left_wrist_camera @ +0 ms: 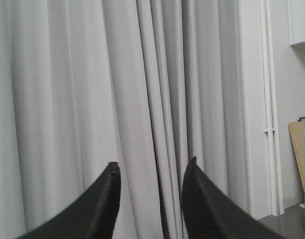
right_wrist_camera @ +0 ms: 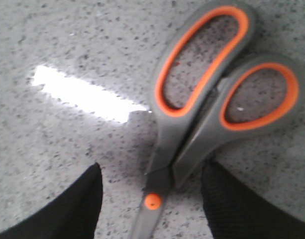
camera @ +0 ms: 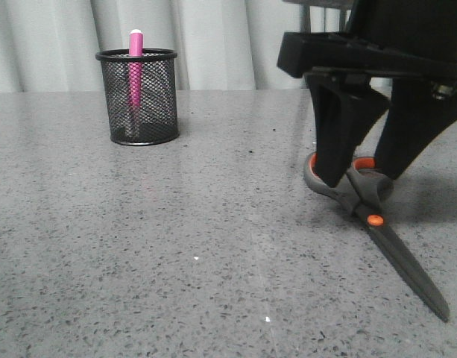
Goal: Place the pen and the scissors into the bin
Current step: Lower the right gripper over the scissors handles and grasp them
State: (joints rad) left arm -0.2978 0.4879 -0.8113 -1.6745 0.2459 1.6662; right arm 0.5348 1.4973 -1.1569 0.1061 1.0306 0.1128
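Note:
The black mesh bin (camera: 139, 97) stands at the far left of the table, with the pink pen (camera: 135, 71) upright inside it, white cap above the rim. The scissors (camera: 377, 224) lie flat on the table at the right, blades toward the front. My right gripper (camera: 358, 179) is open and low over them, one finger on each side near the handles. In the right wrist view the scissors (right_wrist_camera: 192, 109) lie between the open gripper (right_wrist_camera: 152, 169), the orange pivot screw (right_wrist_camera: 152, 201) between the fingers. My left gripper (left_wrist_camera: 152, 167) is open and empty, raised and facing the curtain.
The grey speckled table (camera: 176, 246) stretches between the bin and the scissors. A pale curtain (camera: 213, 45) hangs behind the table. In the left wrist view a tan board (left_wrist_camera: 301, 149) leans at the far side by a white wall.

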